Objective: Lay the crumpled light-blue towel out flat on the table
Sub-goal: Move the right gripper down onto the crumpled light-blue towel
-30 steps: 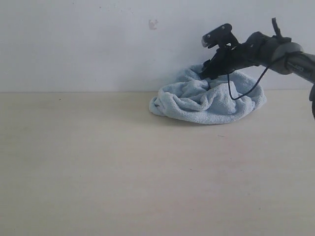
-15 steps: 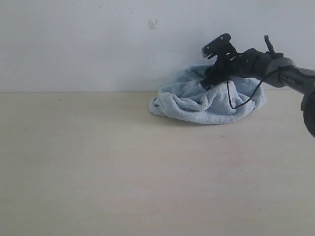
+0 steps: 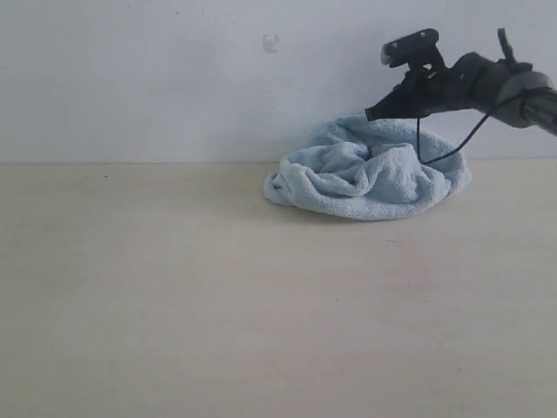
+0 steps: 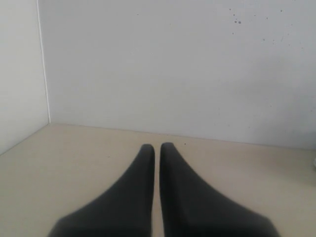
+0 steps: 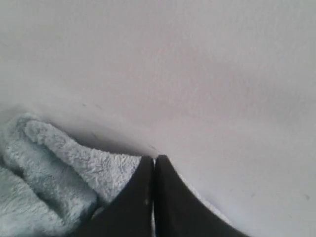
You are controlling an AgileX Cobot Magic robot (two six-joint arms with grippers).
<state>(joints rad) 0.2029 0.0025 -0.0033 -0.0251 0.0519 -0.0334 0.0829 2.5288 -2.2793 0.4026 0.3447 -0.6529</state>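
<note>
the black right pincer (image 3: 371,113) (image 5: 153,165) has its two fingers pressed together at the upper rear rim of the crumpled light-blue fluffy terry towel (image 3: 365,178) (image 5: 54,197), with no cloth showing between them, and whether it touches the pile i cannot tell. the towel sits bunched in a low mound right of the middle at the far edge of the pale beige matte bench (image 3: 218,287), close against the white wall (image 3: 174,78), its long axis running along that wall. the black left pincer (image 4: 156,150) is likewise closed, over bare bench.
</note>
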